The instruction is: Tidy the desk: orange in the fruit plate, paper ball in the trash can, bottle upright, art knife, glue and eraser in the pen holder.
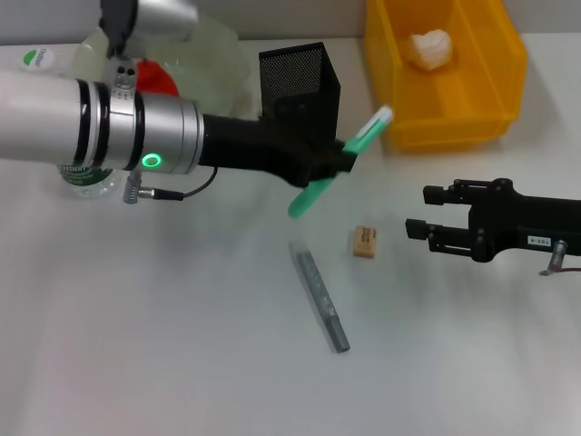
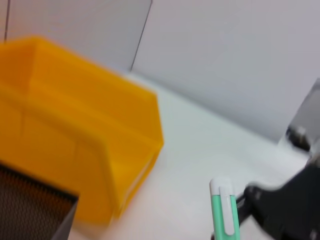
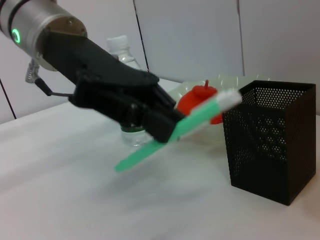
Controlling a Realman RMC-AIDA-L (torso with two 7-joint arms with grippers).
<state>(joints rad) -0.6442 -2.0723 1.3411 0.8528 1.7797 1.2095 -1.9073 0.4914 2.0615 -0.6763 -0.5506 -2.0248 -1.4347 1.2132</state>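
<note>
At the upper left of the head view the bottle (image 1: pixel 86 173) stands upright behind the left arm, beside the fruit plate (image 1: pixel 213 68), which holds the orange (image 1: pixel 156 77). The left gripper (image 1: pixel 338 163) is clenched on a green and white art knife (image 1: pixel 340 163), tilted in the air just beside the pen holder (image 1: pixel 301 86) at top centre. Below, in the middle of the frame, a grey stick (image 1: pixel 320 298) lies on the table (image 1: pixel 136 345), with the eraser (image 1: pixel 365 242) just to its right. At the upper right 1 paper ball (image 1: pixel 428 47) sits in the trash can (image 1: pixel 472 118). The right gripper (image 1: pixel 419 211) hovers at mid right, fingers parted, grasping nothing.
</note>
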